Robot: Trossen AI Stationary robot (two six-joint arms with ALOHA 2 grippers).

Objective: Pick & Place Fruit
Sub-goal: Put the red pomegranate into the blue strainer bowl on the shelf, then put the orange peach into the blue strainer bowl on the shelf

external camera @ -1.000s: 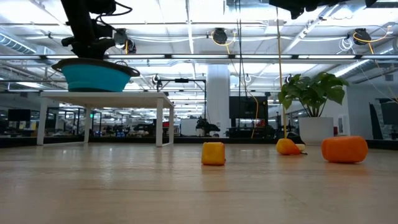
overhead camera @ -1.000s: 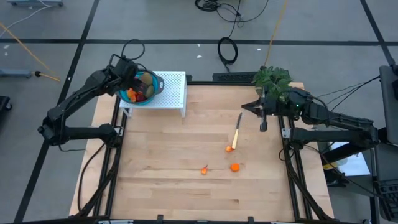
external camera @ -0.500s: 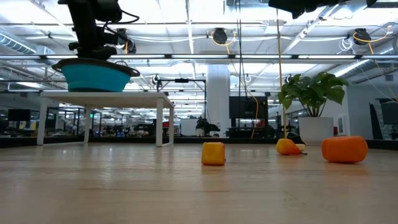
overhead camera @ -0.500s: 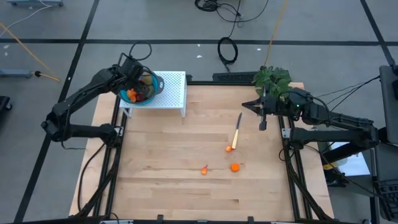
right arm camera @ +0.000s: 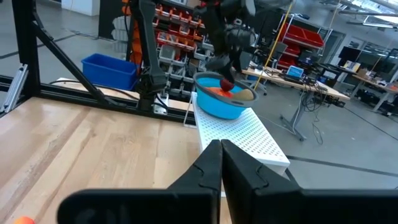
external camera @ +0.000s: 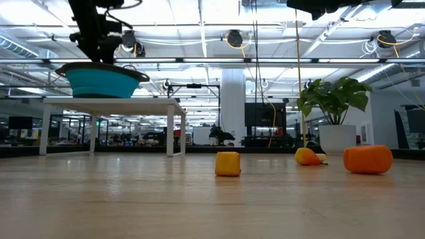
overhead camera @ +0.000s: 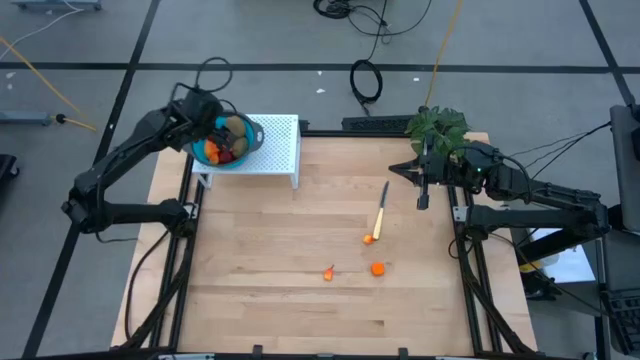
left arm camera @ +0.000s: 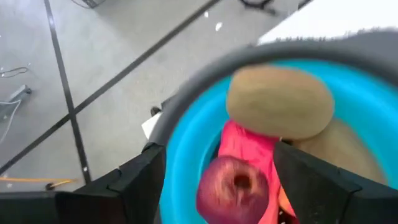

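Note:
A blue bowl point(overhead camera: 240, 143) stands on a white perforated stand point(overhead camera: 280, 140) at the table's far left. It holds a brown-green oval point(left arm camera: 280, 102), a pink-red piece point(left arm camera: 252, 146) and a dark red ball point(left arm camera: 233, 183). My left gripper point(left arm camera: 221, 152) hangs open just above the bowl, slanting down, with its fingers to either side of the ball and touching nothing. Three small orange fruit bits point(overhead camera: 377, 268) point(overhead camera: 329, 273) point(overhead camera: 368, 239) lie on the table's middle. My right gripper point(right arm camera: 221, 158) is shut and level at the far right point(overhead camera: 400, 168).
A yellow-handled knife point(overhead camera: 381, 209) lies on the wood beside the orange bits. A green potted plant point(overhead camera: 437, 127) stands at the far right corner, behind my right arm. Black frame rails run along both side edges of the table.
My left gripper has shifted a little toward the bowl's middle and then drawn back toward the table's left, staying over the bowl. My right arm and the orange bits have kept still.

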